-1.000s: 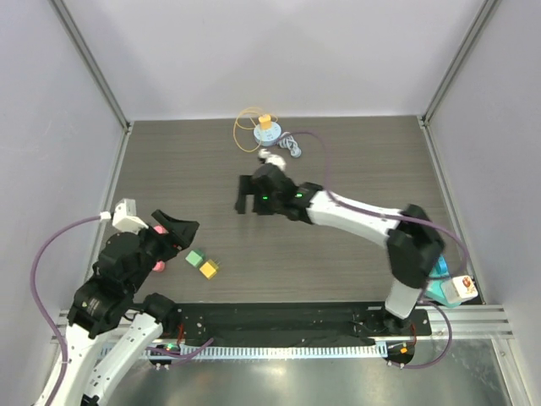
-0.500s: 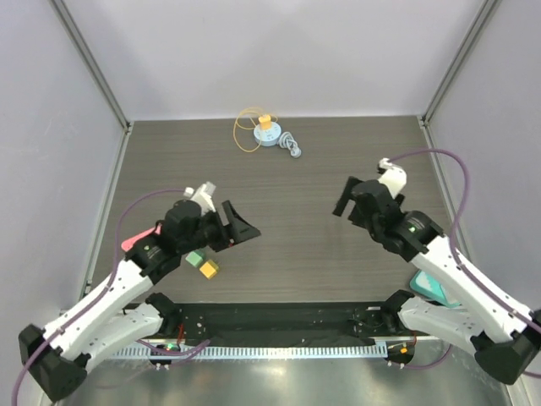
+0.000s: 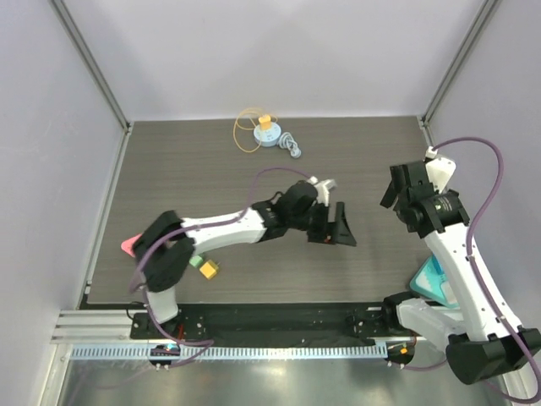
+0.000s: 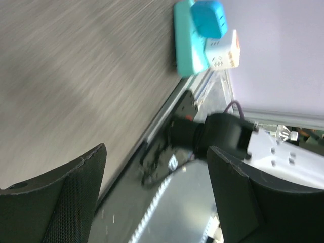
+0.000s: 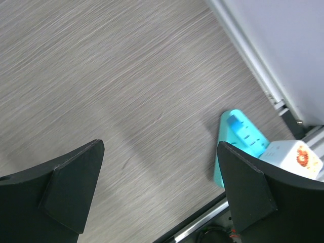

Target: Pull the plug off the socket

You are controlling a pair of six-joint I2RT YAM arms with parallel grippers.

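Note:
The teal socket strip (image 3: 425, 277) lies at the table's near right corner, mostly hidden by my right arm in the top view. It shows in the left wrist view (image 4: 186, 43) with the white plug cube (image 4: 223, 51) in it and a blue block (image 4: 208, 18) on top. The right wrist view shows the strip (image 5: 240, 138) and the plug (image 5: 294, 157) at lower right. My left gripper (image 3: 341, 227) is open and empty over the table's middle, left of the strip. My right gripper (image 3: 396, 188) is open and empty, above the table beyond the strip.
A yellow ring with a blue spool (image 3: 265, 132) and a grey coil (image 3: 292, 146) lie at the far edge. Green and yellow cubes (image 3: 203, 266) and a pink piece (image 3: 127, 246) lie near left. A black rail (image 3: 279, 318) runs along the near edge.
My left arm has swung from the near left across to the middle, reaching right. My right arm has pulled back from the far middle to the right side.

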